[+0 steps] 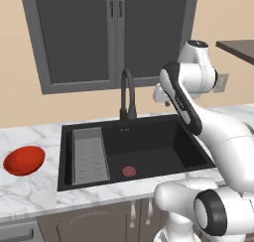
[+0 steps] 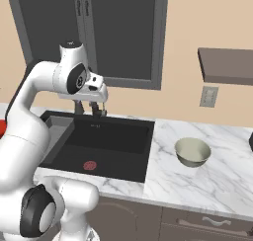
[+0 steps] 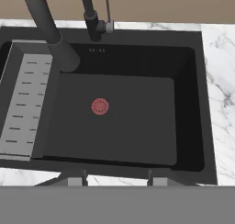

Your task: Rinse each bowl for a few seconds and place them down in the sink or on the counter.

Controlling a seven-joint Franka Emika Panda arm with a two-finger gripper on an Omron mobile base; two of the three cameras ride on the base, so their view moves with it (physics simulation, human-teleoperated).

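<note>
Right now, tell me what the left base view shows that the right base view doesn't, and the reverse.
Left base view alone: the red bowl sits whole on the counter left of the sink, and the black tap stands in plain sight.

Right base view alone: the grey-beige bowl rests upright on the counter right of the sink, with a dark shelf and a wall outlet above it.

Both share: the black sink with its red drain and grey tray insert, the grey cabinet doors, and the arm reaching over the basin.
</note>
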